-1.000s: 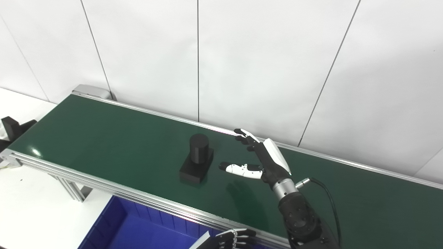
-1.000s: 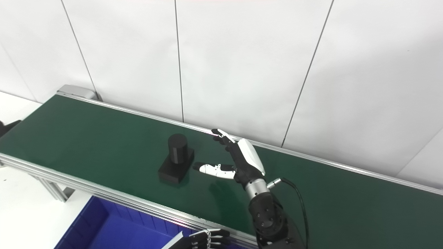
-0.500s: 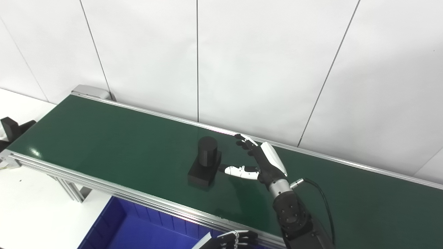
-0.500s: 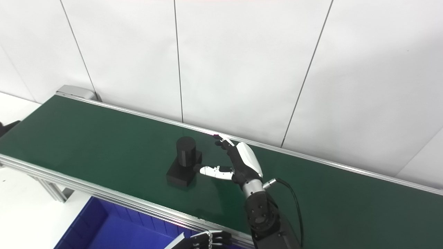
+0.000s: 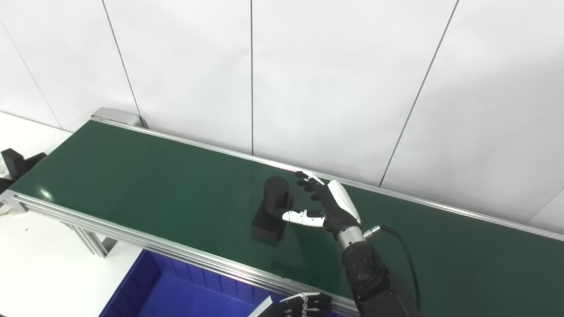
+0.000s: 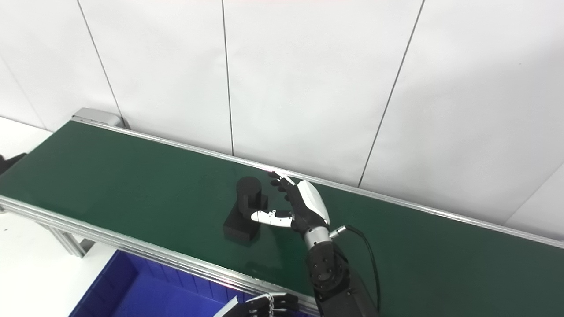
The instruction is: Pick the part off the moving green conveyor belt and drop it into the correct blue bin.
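One black part [image 5: 272, 211] rides mid-belt on green conveyor belt [image 5: 132, 176], wide bare green stretching left of it; silver rail [image 5: 176, 251] runs along near edge, blue bin [image 5: 176, 295] just below. Part: square base block, upright cylinder on top, matte black. Right hand [image 5: 324, 204] spread wide beside part, thumb tip overlapping base, fingers apart behind cylinder, nothing grasped. Left hand [image 5: 295, 306] barely visible at bottom edge; fingers look curled, cannot tell more.

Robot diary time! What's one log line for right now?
right hand: open, thumb beside black part | part: on green belt | left hand: low, waiting
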You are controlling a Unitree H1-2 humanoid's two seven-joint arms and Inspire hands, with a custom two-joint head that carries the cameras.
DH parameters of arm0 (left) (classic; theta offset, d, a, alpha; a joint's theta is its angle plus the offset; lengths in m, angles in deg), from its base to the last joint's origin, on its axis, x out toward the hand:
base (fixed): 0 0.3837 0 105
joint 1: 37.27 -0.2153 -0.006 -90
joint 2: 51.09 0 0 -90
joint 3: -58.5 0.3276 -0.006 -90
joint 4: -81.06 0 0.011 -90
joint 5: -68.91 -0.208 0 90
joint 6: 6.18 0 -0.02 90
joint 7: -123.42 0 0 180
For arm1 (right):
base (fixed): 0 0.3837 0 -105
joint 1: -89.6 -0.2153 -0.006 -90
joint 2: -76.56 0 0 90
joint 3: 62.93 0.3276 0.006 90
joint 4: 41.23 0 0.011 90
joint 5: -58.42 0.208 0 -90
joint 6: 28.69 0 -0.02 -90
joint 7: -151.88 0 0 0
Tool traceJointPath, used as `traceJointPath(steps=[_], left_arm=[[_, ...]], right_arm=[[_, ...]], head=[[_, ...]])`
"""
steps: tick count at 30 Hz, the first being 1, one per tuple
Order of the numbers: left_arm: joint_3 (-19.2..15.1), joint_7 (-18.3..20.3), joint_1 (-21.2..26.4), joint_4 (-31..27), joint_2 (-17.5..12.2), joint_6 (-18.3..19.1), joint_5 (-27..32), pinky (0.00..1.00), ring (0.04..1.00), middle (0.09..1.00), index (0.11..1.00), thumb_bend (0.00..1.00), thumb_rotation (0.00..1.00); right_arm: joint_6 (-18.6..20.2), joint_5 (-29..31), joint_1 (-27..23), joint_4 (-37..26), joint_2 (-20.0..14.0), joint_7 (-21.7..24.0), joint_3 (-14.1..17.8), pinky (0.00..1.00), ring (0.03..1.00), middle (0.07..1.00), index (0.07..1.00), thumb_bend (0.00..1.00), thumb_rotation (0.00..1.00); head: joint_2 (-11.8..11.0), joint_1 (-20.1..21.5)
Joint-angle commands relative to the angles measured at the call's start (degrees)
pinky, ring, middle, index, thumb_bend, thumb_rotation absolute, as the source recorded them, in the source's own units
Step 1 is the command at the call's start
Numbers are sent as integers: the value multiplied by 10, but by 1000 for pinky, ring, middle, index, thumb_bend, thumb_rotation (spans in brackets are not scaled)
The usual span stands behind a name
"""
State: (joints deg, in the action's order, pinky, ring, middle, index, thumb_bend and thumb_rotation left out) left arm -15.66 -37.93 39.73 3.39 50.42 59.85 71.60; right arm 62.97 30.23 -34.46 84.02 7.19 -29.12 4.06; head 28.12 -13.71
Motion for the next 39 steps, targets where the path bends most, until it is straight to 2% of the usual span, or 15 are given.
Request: traceJointPath(steps=[1,10,15,21,22,26,27,28,29,31,36,39], left_arm=[[3,-4,-1,-16,6,-24,-7,701,768,816,822,1000,251],[5,-3,-4,-20,9,-22,-6,704,767,819,828,1000,237],[7,-6,-6,-22,10,-26,-10,697,769,822,826,998,240],[8,-6,-10,-30,9,-21,-7,698,765,818,823,1000,227],[8,-6,-12,-32,9,-20,-6,697,762,814,822,1000,230],[7,-3,-16,-39,8,-20,0,697,761,812,823,1000,231],[7,-3,-17,-40,7,-20,2,697,761,813,825,1000,230],[7,-2,-18,-42,6,-19,3,699,762,812,826,1000,227],[7,-2,-18,-43,6,-19,4,699,761,812,826,1000,226],[6,-2,-20,-47,4,-16,5,701,761,812,826,1000,231],[5,-1,-23,-55,1,-13,7,704,760,810,828,994,225],[4,-1,-25,-57,-1,-14,9,706,758,807,828,991,218]], right_arm=[[-25,0,-32,-6,15,-17,2,774,839,839,875,763,402],[-18,-11,-35,2,21,-35,-4,738,815,830,855,775,374],[-14,-33,-34,5,23,-62,-9,720,800,821,840,770,315],[-6,-61,-28,6,23,-100,-13,691,755,766,786,759,179],[-5,-69,-26,9,24,-115,-14,662,719,730,747,766,130],[-2,-94,-22,18,27,-166,-16,599,642,654,675,766,38],[-2,-98,-20,22,28,-180,-15,568,609,566,599,650,19],[-2,-102,-19,25,29,-193,-14,531,568,503,555,577,7],[-2,-105,-16,25,30,-204,-13,514,547,480,540,552,3],[0,-111,-12,22,30,-220,-12,470,460,492,510,523,0],[-5,-115,-8,18,27,-240,-13,403,422,515,515,515,0],[-7,-113,-5,13,24,-239,-12,399,421,531,509,513,0]], head=[[0,0],[4,-2],[8,-1],[13,0],[15,2],[19,5],[20,5],[21,7],[22,8],[24,11],[29,15],[30,17]])
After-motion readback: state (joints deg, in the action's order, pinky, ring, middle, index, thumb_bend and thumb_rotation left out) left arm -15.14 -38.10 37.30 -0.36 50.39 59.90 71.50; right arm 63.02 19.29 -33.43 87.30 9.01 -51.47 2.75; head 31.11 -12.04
